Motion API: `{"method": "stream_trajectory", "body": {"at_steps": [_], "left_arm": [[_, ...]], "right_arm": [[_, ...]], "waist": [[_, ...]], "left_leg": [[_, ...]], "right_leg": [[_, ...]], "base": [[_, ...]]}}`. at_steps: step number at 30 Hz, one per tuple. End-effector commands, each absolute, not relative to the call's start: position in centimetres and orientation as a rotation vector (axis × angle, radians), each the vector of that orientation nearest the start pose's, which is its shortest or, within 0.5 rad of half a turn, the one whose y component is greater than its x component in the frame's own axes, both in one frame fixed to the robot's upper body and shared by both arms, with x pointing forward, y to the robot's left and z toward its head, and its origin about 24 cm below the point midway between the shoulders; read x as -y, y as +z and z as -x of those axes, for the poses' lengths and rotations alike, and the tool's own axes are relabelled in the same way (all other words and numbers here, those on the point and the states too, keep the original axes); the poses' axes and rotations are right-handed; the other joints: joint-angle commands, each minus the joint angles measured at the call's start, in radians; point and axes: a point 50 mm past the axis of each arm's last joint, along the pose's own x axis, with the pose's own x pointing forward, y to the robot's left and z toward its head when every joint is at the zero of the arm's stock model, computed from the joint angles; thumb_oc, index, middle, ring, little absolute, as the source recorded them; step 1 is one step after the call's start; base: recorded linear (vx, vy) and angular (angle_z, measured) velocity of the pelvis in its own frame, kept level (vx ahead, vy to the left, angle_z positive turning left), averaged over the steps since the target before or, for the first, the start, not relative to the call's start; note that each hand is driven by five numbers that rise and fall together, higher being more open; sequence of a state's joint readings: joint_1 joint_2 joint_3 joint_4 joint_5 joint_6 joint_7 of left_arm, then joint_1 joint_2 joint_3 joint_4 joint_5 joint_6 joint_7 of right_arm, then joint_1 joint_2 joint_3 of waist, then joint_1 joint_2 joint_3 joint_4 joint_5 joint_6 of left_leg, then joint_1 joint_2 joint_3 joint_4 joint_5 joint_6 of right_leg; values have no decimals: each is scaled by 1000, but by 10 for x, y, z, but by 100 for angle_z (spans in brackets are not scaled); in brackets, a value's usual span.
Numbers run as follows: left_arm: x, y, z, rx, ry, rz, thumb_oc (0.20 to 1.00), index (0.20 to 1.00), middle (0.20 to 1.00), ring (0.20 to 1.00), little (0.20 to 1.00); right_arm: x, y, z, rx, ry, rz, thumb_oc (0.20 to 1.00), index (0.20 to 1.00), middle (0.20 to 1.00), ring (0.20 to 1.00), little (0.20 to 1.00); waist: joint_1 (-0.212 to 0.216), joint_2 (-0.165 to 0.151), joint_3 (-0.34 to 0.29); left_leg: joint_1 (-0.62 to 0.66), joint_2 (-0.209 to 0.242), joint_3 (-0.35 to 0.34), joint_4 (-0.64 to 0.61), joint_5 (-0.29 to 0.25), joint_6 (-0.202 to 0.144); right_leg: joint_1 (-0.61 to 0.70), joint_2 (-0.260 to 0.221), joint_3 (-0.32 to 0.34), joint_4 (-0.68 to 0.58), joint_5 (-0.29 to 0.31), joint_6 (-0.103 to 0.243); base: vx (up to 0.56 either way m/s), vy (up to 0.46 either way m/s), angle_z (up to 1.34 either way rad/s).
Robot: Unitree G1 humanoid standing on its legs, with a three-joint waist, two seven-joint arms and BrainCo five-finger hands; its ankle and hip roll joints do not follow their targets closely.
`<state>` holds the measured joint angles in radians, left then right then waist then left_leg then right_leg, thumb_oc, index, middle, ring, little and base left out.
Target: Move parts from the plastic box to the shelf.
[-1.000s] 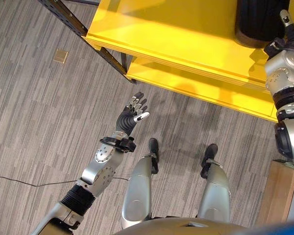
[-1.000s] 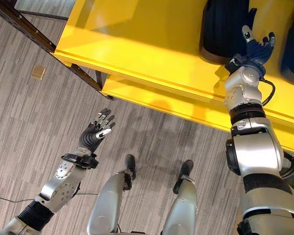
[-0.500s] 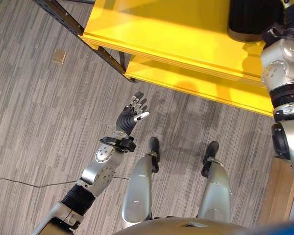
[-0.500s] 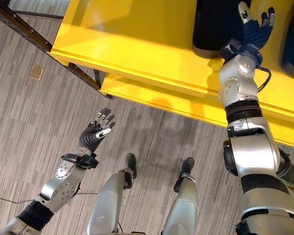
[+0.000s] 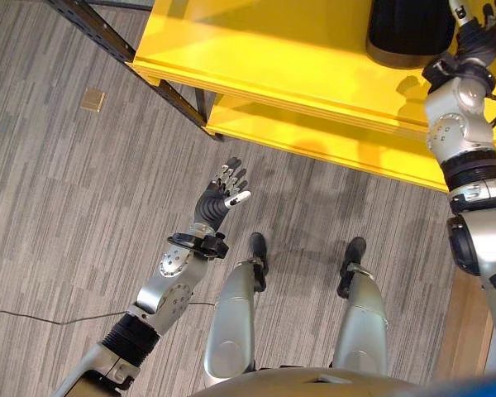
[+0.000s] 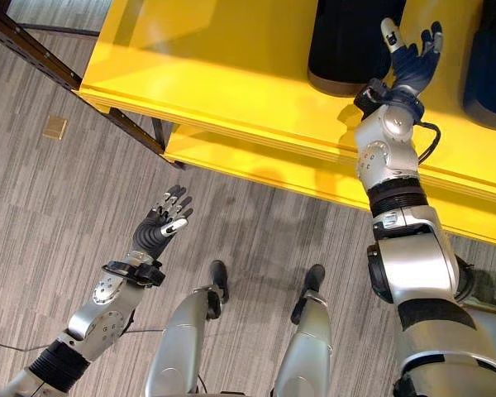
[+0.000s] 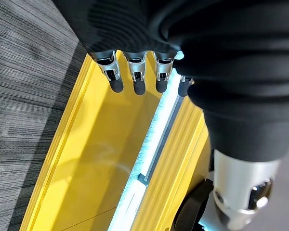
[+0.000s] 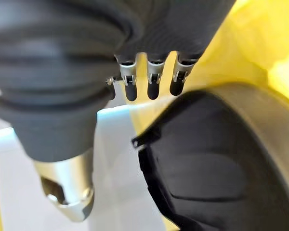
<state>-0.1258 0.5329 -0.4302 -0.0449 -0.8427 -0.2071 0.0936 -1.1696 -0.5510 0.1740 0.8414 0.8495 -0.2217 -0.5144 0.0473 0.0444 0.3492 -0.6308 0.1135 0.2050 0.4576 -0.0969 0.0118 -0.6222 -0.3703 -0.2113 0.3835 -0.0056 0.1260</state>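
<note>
A yellow shelf [image 6: 223, 66] spans the far side. On its top board stands a black round part [image 6: 347, 41] with a grey rim, and a second dark part [image 6: 489, 66] stands at the far right. My right hand [image 6: 409, 59] is raised over the board just right of the black part, fingers straight and holding nothing. In the right wrist view its fingers [image 8: 151, 82] hang beside the black part [image 8: 207, 159]. My left hand [image 5: 219, 194] hovers open over the carpet, short of the shelf; its fingers [image 7: 135, 77] point at the yellow shelf [image 7: 101, 159].
A lower yellow board [image 5: 314, 141] juts out under the top one. A dark metal frame rail [image 5: 107, 33] runs along the shelf's left end. A small tan plate [image 5: 92, 100] lies on the grey carpet. A wooden edge [image 5: 467, 331] shows at lower right.
The camera has shifted a little. My right hand has reached farther over the top board, alongside the black part. The left arm has stayed put.
</note>
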Motion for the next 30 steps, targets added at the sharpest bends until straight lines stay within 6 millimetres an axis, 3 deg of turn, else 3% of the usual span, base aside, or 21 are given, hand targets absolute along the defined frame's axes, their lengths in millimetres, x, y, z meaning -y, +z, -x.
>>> {"method": "stream_trajectory", "body": {"at_steps": [1, 22, 30], "left_arm": [[-165, 96, -257, 162, -282, 305, 1000, 1000, 1000, 1000, 1000], [-168, 98, -256, 171, -273, 303, 1000, 1000, 1000, 1000, 1000], [-171, 100, -255, 176, -270, 302, 1000, 1000, 1000, 1000, 1000]], "right_arm": [[238, 307, -388, 586, -446, -397, 1000, 1000, 1000, 1000, 1000], [223, 306, -389, 592, -387, -413, 1000, 1000, 1000, 1000, 1000], [208, 308, -389, 606, -327, -408, 1000, 1000, 1000, 1000, 1000]], "waist": [[20, -26, 32], [24, -31, 40], [27, -38, 41]], "left_leg": [[-54, 86, -95, 82, -41, -82], [-74, 81, -99, 103, -51, -74], [-80, 78, -102, 112, -56, -69]], "right_leg": [[210, -51, 27, -72, 79, 74], [206, -50, 25, -64, 84, 74], [205, -46, 25, -62, 85, 71]], "base": [[0, 0, 0], [0, 0, 0], [0, 0, 0]]}}
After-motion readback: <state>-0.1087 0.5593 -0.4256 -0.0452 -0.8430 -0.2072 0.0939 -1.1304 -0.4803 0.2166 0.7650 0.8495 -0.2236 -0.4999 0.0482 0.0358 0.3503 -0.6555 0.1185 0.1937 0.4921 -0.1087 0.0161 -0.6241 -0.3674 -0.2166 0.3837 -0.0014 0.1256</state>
